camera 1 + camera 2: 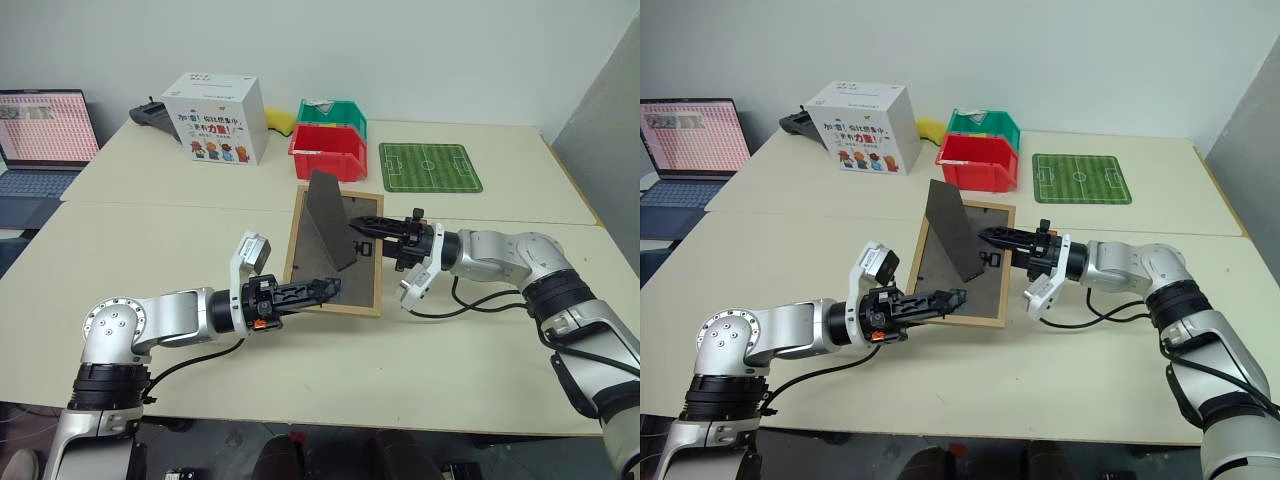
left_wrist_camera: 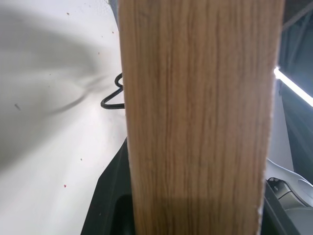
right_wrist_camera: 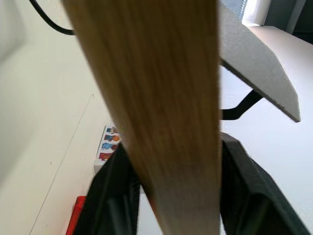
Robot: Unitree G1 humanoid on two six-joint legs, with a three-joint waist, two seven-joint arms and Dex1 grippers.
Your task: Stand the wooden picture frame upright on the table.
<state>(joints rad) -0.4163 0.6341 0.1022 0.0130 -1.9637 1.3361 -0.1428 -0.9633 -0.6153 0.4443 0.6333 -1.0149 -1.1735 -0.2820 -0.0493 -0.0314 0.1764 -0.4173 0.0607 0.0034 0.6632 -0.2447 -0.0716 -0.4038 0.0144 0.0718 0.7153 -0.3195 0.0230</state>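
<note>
Over the near half of the table (image 1: 200,240), the wooden picture frame (image 1: 370,300) is up off the surface, tilted, its dark back facing us and its stand flap (image 1: 330,225) swung out and poking upward. From the left comes the left gripper (image 1: 322,290), reaching level across and clamped on the frame's left edge near the lower corner; the left wrist view has the light-wood rail (image 2: 195,117) standing right between its fingers, so that grip is solid. From the other side the right gripper (image 1: 372,229) points in level toward the frame's right edge, and the right wrist view puts the wood rail (image 3: 161,112) squarely between its two black fingers (image 3: 110,196), which are still closing on it — only the left claw is holding the frame so far. Behind the action, further back on the table, sit a white box (image 1: 215,118) with colourful print, a red bin (image 1: 328,155) with a green bin (image 1: 335,113) just behind it, and the green soccer-field mat (image 1: 429,167) lying flat to the right. A laptop (image 1: 40,135) glows at the far left, off the table's edge.
</note>
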